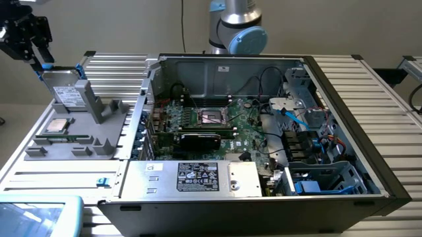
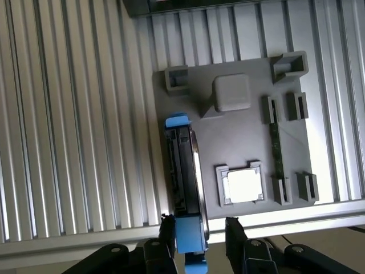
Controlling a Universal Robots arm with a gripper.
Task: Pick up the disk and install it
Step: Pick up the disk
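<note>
Pick-up step: disk (image 2: 183, 171) stands on edge in the grey holder (image 2: 239, 137), hand (image 2: 199, 222) open astride its blue end tab (image 2: 190, 235). The next move likely calls for closing squarely on it.

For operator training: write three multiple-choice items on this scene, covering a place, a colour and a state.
1. Where is the disk?
A. in the computer case
B. upright on the grey fixture tray
C. flat on the table
2. What colour is its bracket?
A. red
B. blue
C. yellow
3. How is the pincer?
A. open, astride the disk's end
B. shut on the processor chip
C. shut, far away

Answers:
1. B, it stands on edge on the tray.
2. B, its end tabs are blue.
3. A, the fingers flank the tab with a gap.
</note>
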